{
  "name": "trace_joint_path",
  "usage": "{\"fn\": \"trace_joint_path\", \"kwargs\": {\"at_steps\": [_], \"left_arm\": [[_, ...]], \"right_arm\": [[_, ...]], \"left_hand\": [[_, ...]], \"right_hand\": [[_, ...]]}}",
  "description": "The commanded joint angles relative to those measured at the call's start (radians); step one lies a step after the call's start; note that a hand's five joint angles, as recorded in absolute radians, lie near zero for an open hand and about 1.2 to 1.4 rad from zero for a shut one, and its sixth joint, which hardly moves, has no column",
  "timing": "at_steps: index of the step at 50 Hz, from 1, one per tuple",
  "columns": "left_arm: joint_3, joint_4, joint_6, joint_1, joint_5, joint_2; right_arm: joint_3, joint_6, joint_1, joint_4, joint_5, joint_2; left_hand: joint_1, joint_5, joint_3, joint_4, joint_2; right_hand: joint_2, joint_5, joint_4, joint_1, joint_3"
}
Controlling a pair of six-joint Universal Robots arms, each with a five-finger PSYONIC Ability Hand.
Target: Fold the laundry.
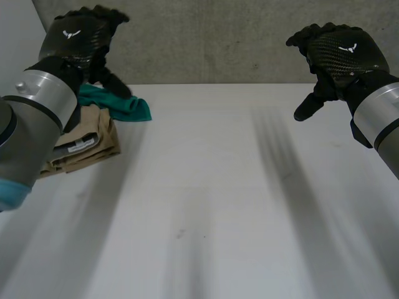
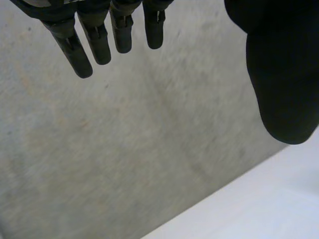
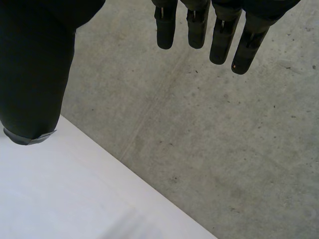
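A tan folded garment [image 1: 84, 146] lies at the table's far left, with a teal cloth [image 1: 121, 103] bunched behind it. My left hand [image 1: 81, 37] hangs raised above that pile, fingers [image 2: 99, 40] straight and thumb [image 2: 281, 74] apart, holding nothing. My right hand [image 1: 340, 53] is raised over the far right of the table, also open, with straight fingers [image 3: 219, 35] and thumb [image 3: 35, 74] spread and nothing between them. Both hands are well above the table and touch no cloth.
The white table [image 1: 206, 205] stretches wide and bare across the middle and right. A grey concrete wall [image 1: 212, 37] rises behind its far edge [image 3: 124, 159].
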Motion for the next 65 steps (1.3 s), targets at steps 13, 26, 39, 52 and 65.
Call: {"fn": "trace_joint_path", "kwargs": {"at_steps": [13, 26, 39, 52, 65], "left_arm": [[0.23, 0.032, 0.316, 0.346, 0.243, -0.568], [0.39, 0.101, 0.388, 0.38, 0.185, -0.806], [0.143, 0.308, 0.358, 0.151, 0.018, -0.452], [-0.133, 0.273, 0.02, -0.296, 0.03, -0.179], [-0.102, 0.242, 0.003, -0.233, 0.03, -0.202]], "right_arm": [[0.005, -0.044, 0.0, 0.0, 0.001, 0.029], [0.01, -0.047, 0.0, -0.003, 0.003, 0.049], [0.004, -0.091, 0.0, 0.0, 0.012, 0.061], [-0.021, -0.088, -0.017, 0.002, 0.018, 0.043], [-0.031, -0.091, -0.015, 0.01, 0.004, 0.049]], "left_hand": [[0.014, -0.002, 0.009, 0.015, 0.014], [0.754, 0.738, 0.749, 0.755, 0.754], [1.194, 1.177, 1.189, 1.195, 1.194], [1.046, 1.03, 1.041, 1.047, 1.046], [-0.028, -0.044, -0.033, -0.027, -0.028]], "right_hand": [[-0.043, -0.066, -0.055, -0.021, -0.036], [-0.043, -0.066, -0.055, -0.021, -0.036], [-0.043, -0.066, -0.055, -0.021, -0.036], [-0.043, -0.066, -0.055, -0.021, -0.036], [-0.043, -0.066, -0.055, -0.021, -0.036]]}}
